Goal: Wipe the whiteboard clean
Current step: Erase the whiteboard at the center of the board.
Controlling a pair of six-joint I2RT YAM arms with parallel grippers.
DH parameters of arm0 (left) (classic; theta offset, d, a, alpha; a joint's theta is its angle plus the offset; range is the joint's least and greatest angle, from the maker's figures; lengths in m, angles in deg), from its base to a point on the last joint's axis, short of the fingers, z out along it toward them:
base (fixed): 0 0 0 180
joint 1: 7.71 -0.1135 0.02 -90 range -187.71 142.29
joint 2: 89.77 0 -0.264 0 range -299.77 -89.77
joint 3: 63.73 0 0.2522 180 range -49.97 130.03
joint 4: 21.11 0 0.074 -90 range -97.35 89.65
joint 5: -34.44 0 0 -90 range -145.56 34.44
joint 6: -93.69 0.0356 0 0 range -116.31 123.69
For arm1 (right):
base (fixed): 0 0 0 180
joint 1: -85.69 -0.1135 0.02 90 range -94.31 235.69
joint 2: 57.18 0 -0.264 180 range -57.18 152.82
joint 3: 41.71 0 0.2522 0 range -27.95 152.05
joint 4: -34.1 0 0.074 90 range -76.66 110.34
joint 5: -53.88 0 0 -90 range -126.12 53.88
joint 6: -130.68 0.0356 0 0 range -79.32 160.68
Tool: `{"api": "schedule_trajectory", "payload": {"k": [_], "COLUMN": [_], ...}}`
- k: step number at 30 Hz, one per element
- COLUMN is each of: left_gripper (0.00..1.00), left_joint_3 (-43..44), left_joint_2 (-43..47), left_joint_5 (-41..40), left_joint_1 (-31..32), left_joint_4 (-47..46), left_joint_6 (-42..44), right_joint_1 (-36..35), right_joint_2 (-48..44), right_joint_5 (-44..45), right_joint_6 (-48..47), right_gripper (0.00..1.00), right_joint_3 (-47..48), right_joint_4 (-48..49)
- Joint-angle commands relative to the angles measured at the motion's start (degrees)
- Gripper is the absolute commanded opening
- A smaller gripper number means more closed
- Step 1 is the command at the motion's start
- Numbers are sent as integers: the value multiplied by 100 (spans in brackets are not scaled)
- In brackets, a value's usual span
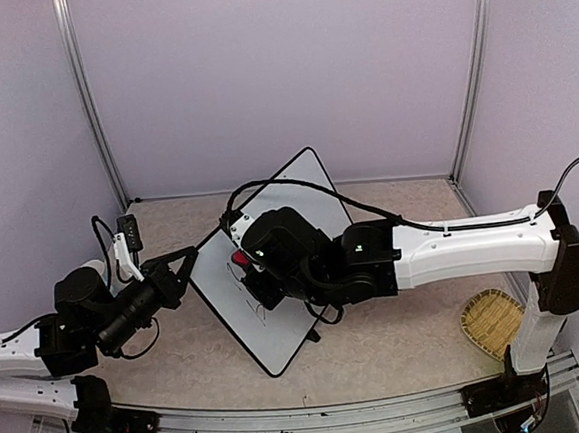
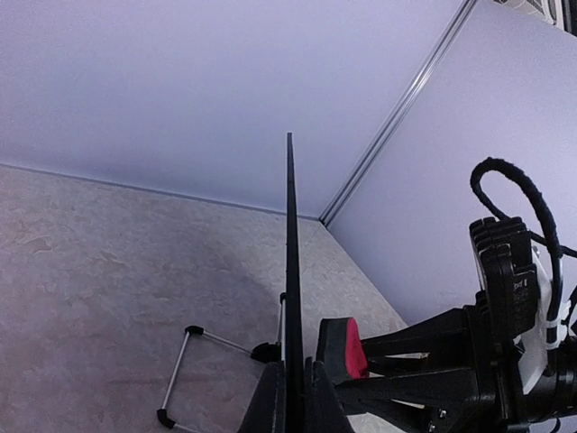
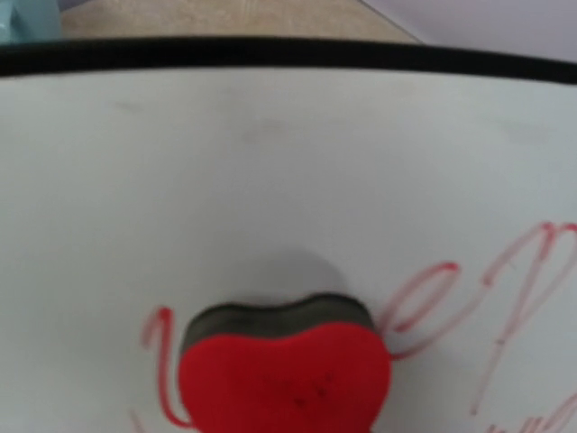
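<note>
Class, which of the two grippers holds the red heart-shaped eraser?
The right gripper, with the eraser against the whiteboard; the left gripper clamps only the board's edge.

The walls (image 1: 278,67) are pale purple and plain. Thin shiny metal strips (image 1: 93,112) run up the corners where the walls meet. The table top (image 1: 399,338) is sandy brown with a cloudy stone look. A grey metal rail (image 1: 335,413) runs along its near edge. The light is soft and even.
</note>
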Motion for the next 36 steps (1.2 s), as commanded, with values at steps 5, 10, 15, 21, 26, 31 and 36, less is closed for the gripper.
{"api": "schedule_trajectory", "payload": {"k": [5,10,15,21,26,31,36], "left_gripper": [0,0,0,0,0,0,0], "left_joint_3": [1,108,159,172,187,173,159], "left_joint_2": [-518,-571,-592,-601,-627,-644,-620], "left_joint_5": [-71,-124,-90,19,98,137,162], "left_joint_1": [248,249,246,250,250,249,249], "left_joint_4": [455,483,478,433,398,380,388], "left_joint_6": [-13,61,81,160,213,212,199], "right_joint_1": [9,5,5,5,5,5,5], "right_joint_2": [3,136,396,429,375,389,374], "right_joint_5": [-113,-271,-344,-517,-579,-662,-649], "right_joint_6": [92,27,-8,20,90,166,256], "right_gripper": [16,16,16,16,15,15,15], "right_joint_3": [272,496,657,418,170,-43,-274], "right_joint_4": [-138,-184,-352,-351,-331,-323,-339]}}
